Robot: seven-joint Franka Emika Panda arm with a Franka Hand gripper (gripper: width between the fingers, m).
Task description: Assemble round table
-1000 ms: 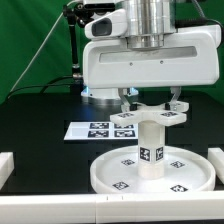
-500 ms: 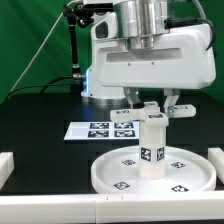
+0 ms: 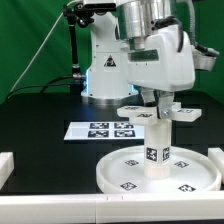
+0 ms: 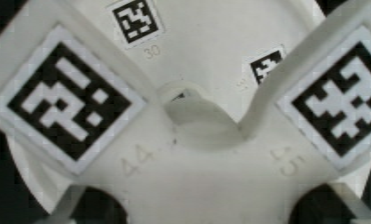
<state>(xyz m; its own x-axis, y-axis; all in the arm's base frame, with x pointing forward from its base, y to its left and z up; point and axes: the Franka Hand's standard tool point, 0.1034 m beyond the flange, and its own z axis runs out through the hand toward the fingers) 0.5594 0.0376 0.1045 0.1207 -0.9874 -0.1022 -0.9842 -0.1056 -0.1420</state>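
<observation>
The large rimmed round disc (image 3: 122,176) lies flat on the black table at the front. The short cylinder leg (image 3: 157,150) stands upright at its middle. The cross-shaped base (image 3: 158,113) sits level on top of the leg, tags facing up. My gripper (image 3: 161,100) comes straight down from above, and its fingers (image 3: 149,99) are closed on the base's middle. In the wrist view the base (image 4: 191,120) fills the picture with two large tags. The gripper (image 4: 217,208) shows only as dark fingertips (image 4: 100,207) on either side of the white plastic.
The marker board (image 3: 104,129) lies on the table behind the disc, toward the exterior view's left. White blocks stand at the left edge (image 3: 5,166) and right edge (image 3: 216,158) of the table. The arm's white pedestal (image 3: 103,70) stands at the back.
The hand has turned about its vertical axis, from broadside to narrow-on. The cross-shaped base has turned with it on top of the leg. The disc and leg have shifted a little to the right.
</observation>
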